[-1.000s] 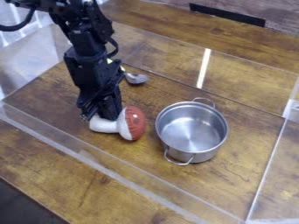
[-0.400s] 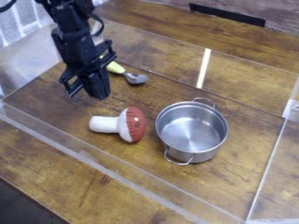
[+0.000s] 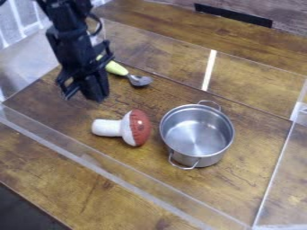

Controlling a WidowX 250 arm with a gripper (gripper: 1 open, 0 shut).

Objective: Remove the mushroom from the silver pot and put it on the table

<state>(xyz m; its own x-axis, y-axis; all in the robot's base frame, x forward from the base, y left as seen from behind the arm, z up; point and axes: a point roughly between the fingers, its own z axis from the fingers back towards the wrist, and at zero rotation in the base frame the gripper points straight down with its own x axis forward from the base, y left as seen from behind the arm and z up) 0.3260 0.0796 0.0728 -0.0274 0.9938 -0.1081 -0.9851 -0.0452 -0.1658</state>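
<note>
The black robot claw (image 3: 84, 87) hangs over the brown wood-plank surface (image 3: 72, 162) with its fingers a little apart, nothing between them, the black arm reaching in from the upper left and angled down. From here I see the toy mushroom with a reddish-brown cap and white stem (image 3: 124, 128) lying on its side on the wood, just beside the shiny silver metal pot (image 3: 197, 136), its long axis running roughly crosswise, cap toward the pot.

From my remote station: the black gripper (image 3: 82, 92), lowered over the mushroom (image 3: 125, 128) in the earliest view, is now raised and drawn back from it toward the upper left, exposing the full white stem and the yellow spoon handle (image 3: 117, 67).
</note>
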